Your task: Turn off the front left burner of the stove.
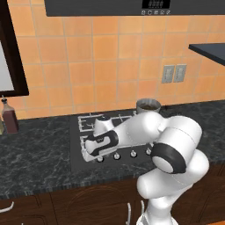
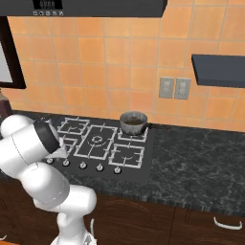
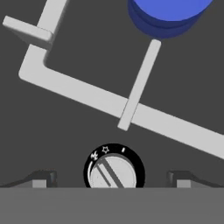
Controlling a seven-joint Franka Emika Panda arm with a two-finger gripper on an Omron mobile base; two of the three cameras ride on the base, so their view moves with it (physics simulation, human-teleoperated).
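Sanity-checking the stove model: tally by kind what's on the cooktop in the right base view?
Grates: 5, including the front left burner partly behind the arm
Knobs: 5 in the front row, first at
Pots: 1, the pot on the back right grate
Total: 11 on the stove

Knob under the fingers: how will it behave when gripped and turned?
The knob looks rigid, set in the stove, so it should turn in place, not lift or slide. Its smooth round rim may slip; the raised bar gives purchase. The fingers stand wide either side.
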